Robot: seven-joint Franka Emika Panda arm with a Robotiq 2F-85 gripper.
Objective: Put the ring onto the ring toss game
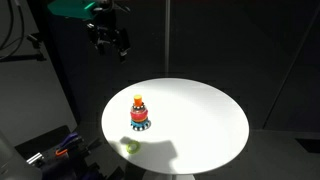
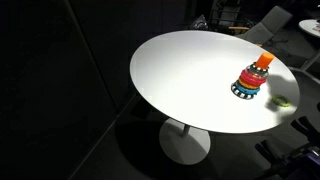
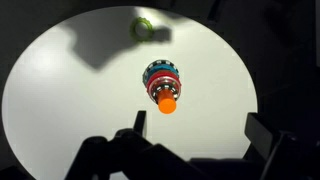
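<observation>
Gripper (image 1: 112, 48) hangs high over the table's left edge in an exterior view, well apart from everything on it. In the wrist view the gripper (image 3: 196, 126) shows only as dark silhouettes along the bottom. Its fingers (image 3: 136, 128) look spread wide with nothing between them, though the light is poor, so that's probable rather than certain.

Ring (image 1: 130, 147) lies flat on the table (image 1: 200, 110) close to the rim. It is near the game (image 1: 139, 113) but not touching it. Game stands upright, left of table centre, with a blue base, red and orange above, and an orange tip.

In an exterior view the game (image 2: 252, 78) sits toward the right of the table (image 2: 180, 70). The ring (image 2: 282, 101) is further right, by the rim.

Wrist view: the ring (image 3: 144, 27) is up top beside a shadow patch. The game (image 3: 162, 85) is mid-frame, seen from above, with its orange top nearest the camera.
</observation>
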